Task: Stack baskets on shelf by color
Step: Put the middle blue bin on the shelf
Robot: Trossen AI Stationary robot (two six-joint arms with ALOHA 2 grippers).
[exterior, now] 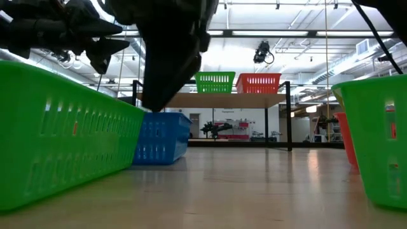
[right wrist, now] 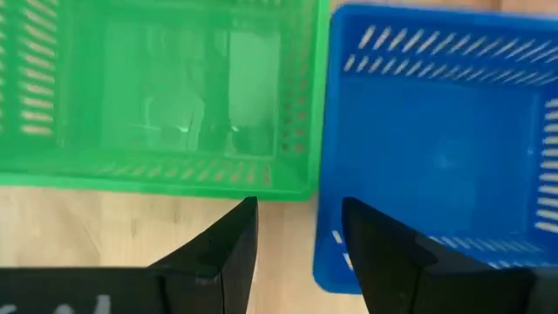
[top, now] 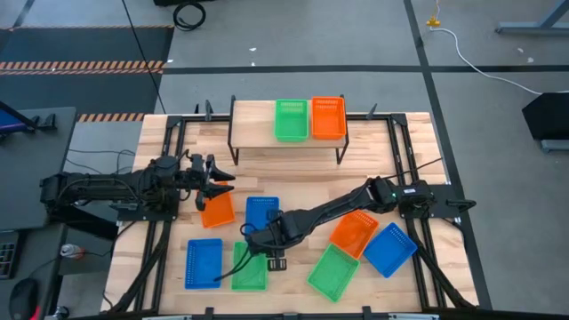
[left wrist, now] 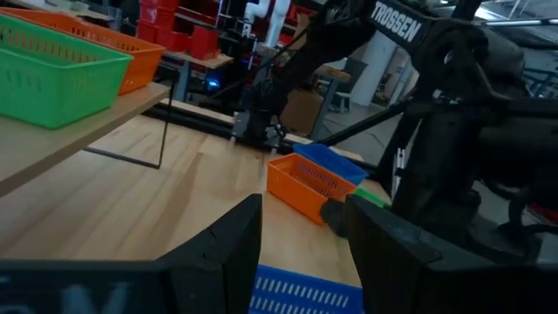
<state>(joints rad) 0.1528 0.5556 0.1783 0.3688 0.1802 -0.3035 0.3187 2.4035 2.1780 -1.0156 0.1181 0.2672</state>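
The shelf (top: 284, 135) stands at the table's far side with a green basket (top: 291, 119) and an orange basket (top: 327, 117) side by side on its plank. On the table lie an orange basket (top: 217, 210), two blue ones (top: 261, 216) (top: 204, 263) and a green one (top: 250, 267) to the left. A green (top: 332, 271), an orange (top: 354, 233) and a blue (top: 389, 249) one lie to the right. My right gripper (right wrist: 296, 235) is open, low over the seam between that green basket (right wrist: 157, 96) and the blue basket (right wrist: 436, 148). My left gripper (top: 222, 182) is open above the orange basket's far end.
Black frame rails (top: 169, 160) run along the table's left and right sides. My right arm (top: 356, 203) reaches slantwise across the middle of the table. The shelf's left third (top: 356, 120) holds nothing. Bare wood (top: 293, 182) lies between the shelf and the baskets.
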